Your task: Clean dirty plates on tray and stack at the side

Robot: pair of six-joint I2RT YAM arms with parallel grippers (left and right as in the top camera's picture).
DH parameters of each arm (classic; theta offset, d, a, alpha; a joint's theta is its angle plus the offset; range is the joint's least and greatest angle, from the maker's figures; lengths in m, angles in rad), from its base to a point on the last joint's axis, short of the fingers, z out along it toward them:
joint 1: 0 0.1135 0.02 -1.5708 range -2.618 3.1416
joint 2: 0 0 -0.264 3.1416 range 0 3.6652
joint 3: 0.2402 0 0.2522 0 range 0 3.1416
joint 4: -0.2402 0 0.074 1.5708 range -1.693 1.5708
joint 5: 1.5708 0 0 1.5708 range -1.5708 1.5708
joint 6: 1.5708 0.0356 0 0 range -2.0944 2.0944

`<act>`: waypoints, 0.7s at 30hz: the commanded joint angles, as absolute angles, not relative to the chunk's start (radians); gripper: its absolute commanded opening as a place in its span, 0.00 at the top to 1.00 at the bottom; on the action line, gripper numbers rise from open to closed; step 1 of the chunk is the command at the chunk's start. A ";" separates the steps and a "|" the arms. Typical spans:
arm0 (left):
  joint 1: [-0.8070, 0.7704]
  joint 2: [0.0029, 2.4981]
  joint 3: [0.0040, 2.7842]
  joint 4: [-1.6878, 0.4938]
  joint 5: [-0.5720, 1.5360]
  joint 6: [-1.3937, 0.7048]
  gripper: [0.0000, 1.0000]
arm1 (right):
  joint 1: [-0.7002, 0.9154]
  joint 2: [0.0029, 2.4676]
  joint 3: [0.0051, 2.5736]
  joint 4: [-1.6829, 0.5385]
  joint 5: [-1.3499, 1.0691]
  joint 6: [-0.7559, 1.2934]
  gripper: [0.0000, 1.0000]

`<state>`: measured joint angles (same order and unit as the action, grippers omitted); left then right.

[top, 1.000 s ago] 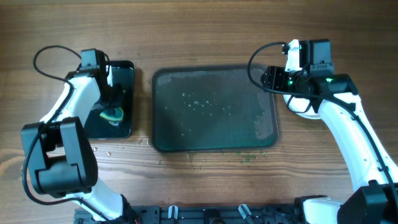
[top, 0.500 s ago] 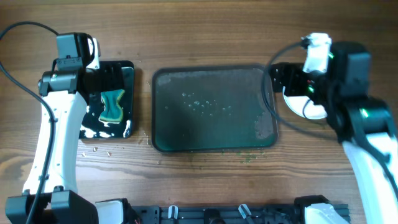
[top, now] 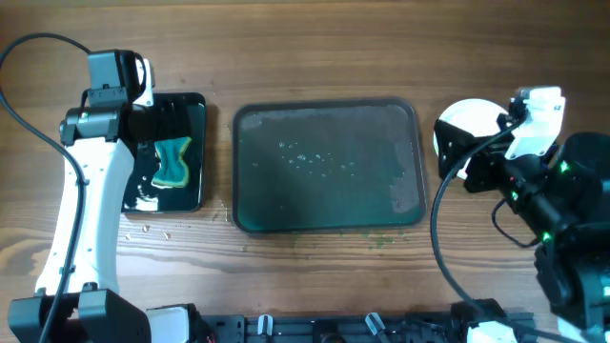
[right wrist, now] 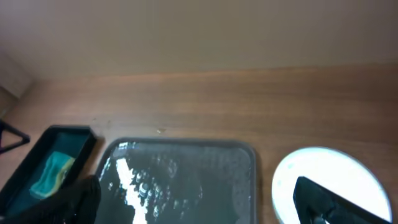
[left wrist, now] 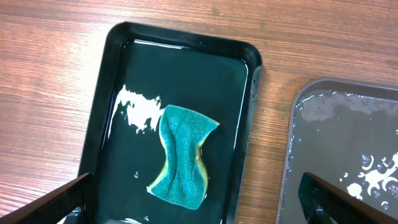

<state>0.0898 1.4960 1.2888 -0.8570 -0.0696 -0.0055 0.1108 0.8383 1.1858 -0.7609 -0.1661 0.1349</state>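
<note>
The desk (top: 315, 57) is brown wood with a long, plain grain. At its middle lies the grey tray (top: 286, 200), a rounded rectangle with a low raised rim, its floor wet with a thin film and small beads of water, and a paler smear along its right side. Just right of it, on the bare wood, sits the white plate (top: 467, 126), round, smooth and glossy; the right arm covers part of it, and I cannot tell whether more plates lie beneath. Left of the grey tray, close but apart, is a black tray (left wrist: 186, 43), narrow, shiny, with rounded corners and shallow water inside. In that water lies the sponge (left wrist: 183, 155), teal and coarse on top with a yellow edge below, pinched at the waist like an hourglass, beside a white patch of glare (left wrist: 140, 106). Fine crumbs (top: 381, 240) speckle the wood in front of the trays. The left gripper (left wrist: 196, 205) hangs above the black tray, jaws spread wide and holding nothing; the right gripper (right wrist: 199, 202) is raised over the desk's right side, jaws likewise wide and free
</note>
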 commanded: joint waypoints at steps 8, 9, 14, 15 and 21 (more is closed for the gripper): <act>0.089 1.500 1.293 -0.854 -0.061 -0.007 0.00 | 0.104 0.219 0.139 0.040 -0.203 0.054 0.00; 0.089 1.500 1.293 -0.854 -0.061 -0.007 0.00 | 0.104 0.163 0.085 0.044 -0.203 0.052 0.00; 0.089 1.500 1.293 -0.854 -0.061 -0.007 0.00 | 0.104 0.003 0.005 0.014 -0.186 0.052 0.00; 0.089 1.500 1.293 -0.854 -0.061 -0.007 0.00 | 0.104 0.003 0.005 0.014 -0.180 0.052 0.00; 0.089 1.500 1.293 -0.854 -0.061 -0.007 0.00 | 0.104 0.012 0.005 0.014 -0.181 0.055 0.00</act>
<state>0.0898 1.4986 1.2892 -0.8566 -0.0654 -0.0055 0.1078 0.0193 0.0071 0.0124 -0.1829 0.0650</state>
